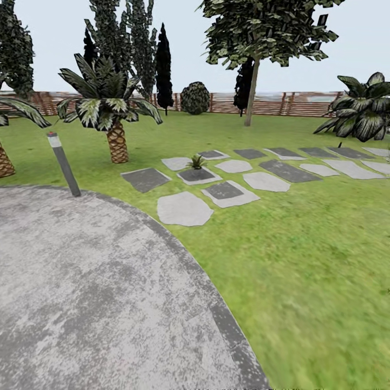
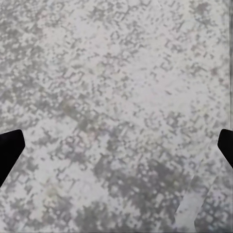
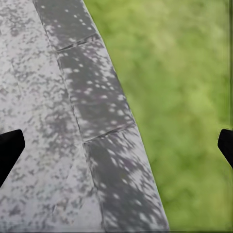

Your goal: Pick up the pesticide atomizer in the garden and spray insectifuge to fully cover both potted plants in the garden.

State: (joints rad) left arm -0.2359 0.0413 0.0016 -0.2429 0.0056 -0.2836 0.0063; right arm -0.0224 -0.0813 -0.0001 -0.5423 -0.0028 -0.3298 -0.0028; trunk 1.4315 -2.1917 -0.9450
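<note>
Step in hand: transit and search, nothing grasped yet. From the head view I stand on the round mottled patio (image 1: 81,281), its dark curb sweeping toward 5 o'clock, with the lawn (image 1: 303,260) beyond. One potted plant (image 1: 196,161), a low green rosette, sits on a dark stepping stone (image 1: 198,175) at about 12 o'clock, among the scattered grey stepping stones. I cannot find the second potted plant, and the pesticide atomizer cannot be made out from here. A palm (image 1: 111,108) stands at 11 o'clock, a leaning bollard light (image 1: 63,162) at 10 o'clock, and the slatted fence (image 1: 292,104) runs along the far edge. My left fingers (image 2: 10,150) show as dark tips at opposite frame edges over bare paving: spread wide, holding nothing. My right fingers (image 3: 10,151) are likewise wide apart and empty, hanging over the curb where paving meets grass. Judgement: next move calls for driving or turning to locate the atomizer before approaching the plant. Writing, brands, labels: none legible anywhere.
</note>
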